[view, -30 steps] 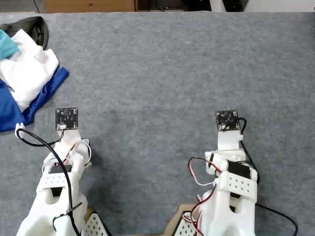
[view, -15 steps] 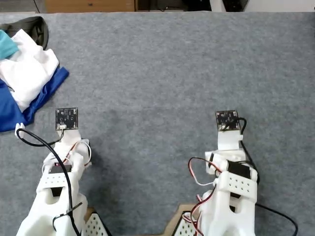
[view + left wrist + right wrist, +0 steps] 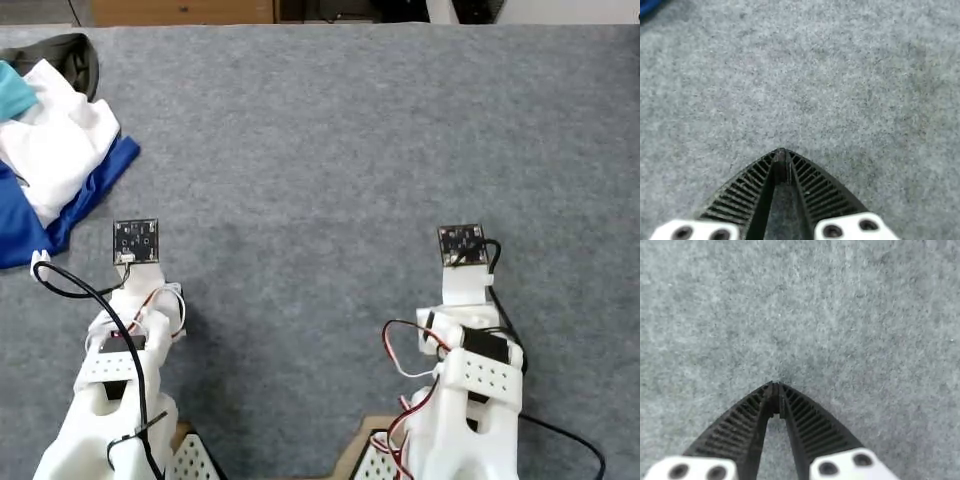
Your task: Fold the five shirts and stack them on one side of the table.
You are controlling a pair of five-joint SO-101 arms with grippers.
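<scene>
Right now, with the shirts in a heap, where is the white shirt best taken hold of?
Likely grip the white shirt at its edge facing the table centre, where it lies atop the blue shirt. Come from that side with the left claw, the nearer one; it is shut, so open it first. The teal shirt overlaps the opposite side, so pulling there may drag it.

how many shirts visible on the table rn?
4, in one heap at far left: dark olive shirt at the back, teal shirt at the edge, white shirt on top, blue shirt underneath. A fifth may be hidden.
</scene>
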